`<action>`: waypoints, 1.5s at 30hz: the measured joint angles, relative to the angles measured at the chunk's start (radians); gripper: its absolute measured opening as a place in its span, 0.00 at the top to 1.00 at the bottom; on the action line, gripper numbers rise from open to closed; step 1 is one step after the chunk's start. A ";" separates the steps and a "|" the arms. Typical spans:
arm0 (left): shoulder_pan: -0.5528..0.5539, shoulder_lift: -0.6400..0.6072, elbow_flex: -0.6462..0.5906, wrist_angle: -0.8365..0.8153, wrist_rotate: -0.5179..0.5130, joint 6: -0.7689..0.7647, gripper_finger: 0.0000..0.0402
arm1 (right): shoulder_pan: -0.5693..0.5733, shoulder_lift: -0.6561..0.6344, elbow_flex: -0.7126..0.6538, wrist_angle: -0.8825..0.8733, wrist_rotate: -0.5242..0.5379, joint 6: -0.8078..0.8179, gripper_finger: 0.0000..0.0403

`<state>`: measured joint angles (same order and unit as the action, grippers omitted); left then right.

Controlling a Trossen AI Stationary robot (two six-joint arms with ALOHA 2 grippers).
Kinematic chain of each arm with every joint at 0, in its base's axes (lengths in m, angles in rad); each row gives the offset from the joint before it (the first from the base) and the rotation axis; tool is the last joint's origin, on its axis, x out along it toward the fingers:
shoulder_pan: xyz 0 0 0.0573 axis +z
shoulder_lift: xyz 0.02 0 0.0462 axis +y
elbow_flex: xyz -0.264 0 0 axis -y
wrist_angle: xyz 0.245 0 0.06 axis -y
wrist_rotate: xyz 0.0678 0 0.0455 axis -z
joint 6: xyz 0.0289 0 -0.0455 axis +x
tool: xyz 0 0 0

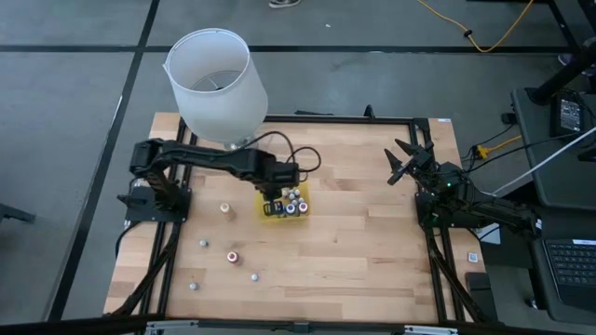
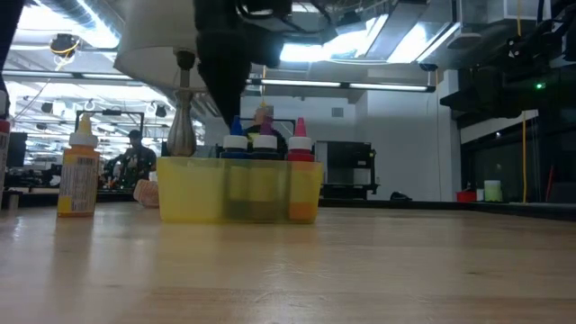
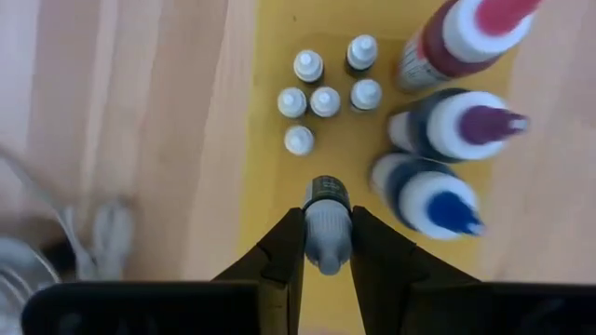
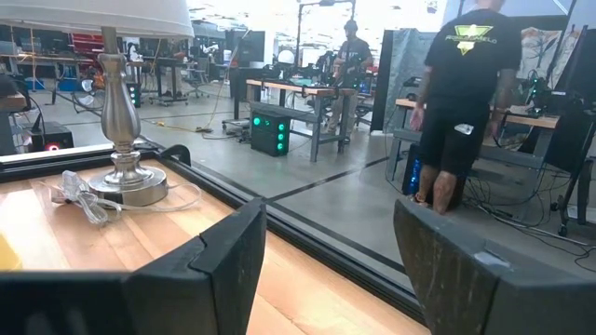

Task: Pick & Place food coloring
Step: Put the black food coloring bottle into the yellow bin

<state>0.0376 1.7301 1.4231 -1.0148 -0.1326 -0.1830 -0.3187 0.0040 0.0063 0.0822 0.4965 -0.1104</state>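
Note:
A deep yellow bin (image 1: 282, 207) lies at the table's middle and also shows in the low view (image 2: 238, 189). In it stand several tiny white-topped food coloring bottles (image 3: 324, 100) and three larger ones topped red, purple and blue (image 3: 456, 126). My left gripper (image 1: 272, 197) is over the bin's far-left part, shut on one tiny bottle (image 3: 327, 219) with a whitish top and a dark body. Several more bottles (image 1: 233, 257) stand loose on the wood nearer and to the left. My right gripper (image 1: 406, 160) is open and empty at the far right, and its own wrist view (image 4: 326, 270) shows the fingers wide apart. My left gripper pinches the tiny bottle's whitish upper part (image 3: 328, 244) between its two fingers. The fingers (image 3: 291, 249) come from above, pointing down. The bottle is upright with its dark lower end (image 3: 327, 192) over the bin's floor; I cannot tell whether it stands on it.
A lamp with a big white shade (image 1: 214, 79) and a metal foot (image 4: 126, 177) stands at the far left, its cord on the wood. A yellow bottle (image 2: 79, 171) stands left of the tray. Bare wood lies between the tray and the right arm.

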 joint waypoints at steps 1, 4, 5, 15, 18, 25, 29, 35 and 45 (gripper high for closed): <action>0.008 0.015 0.008 -0.001 0.000 0.044 0.84 | 0.000 0.000 0.000 0.000 0.000 0.000 0.41; 0.031 0.057 0.026 -0.007 0.004 0.148 0.84 | 0.000 0.000 0.000 0.000 0.000 0.000 0.41; 0.038 0.065 0.029 -0.009 0.009 0.173 0.84 | 0.000 0.000 0.000 0.000 0.000 0.000 0.41; 0.060 0.089 0.027 -0.070 0.019 0.458 0.84 | 0.000 0.000 0.000 0.000 0.000 0.000 0.41; 0.056 0.089 0.018 -0.070 0.019 0.531 0.84 | 0.000 0.000 0.000 0.000 0.000 0.000 0.41; 0.029 0.136 0.010 -0.047 0.021 0.649 0.84 | 0.000 0.000 0.000 0.000 0.000 0.000 0.41; 0.019 0.178 0.010 -0.031 0.012 0.667 0.84 | 0.000 0.000 0.000 0.000 0.000 0.000 0.41; 0.016 0.205 0.010 -0.005 0.011 0.684 0.84 | 0.000 0.000 0.000 0.000 0.000 0.000 0.41; 0.024 0.216 0.007 0.017 -0.012 0.696 0.82 | 0.000 0.000 0.000 0.000 0.000 0.000 0.41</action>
<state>0.0612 1.9461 1.4296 -0.9977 -0.1448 0.5133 -0.3184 0.0037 0.0059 0.0822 0.4965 -0.1101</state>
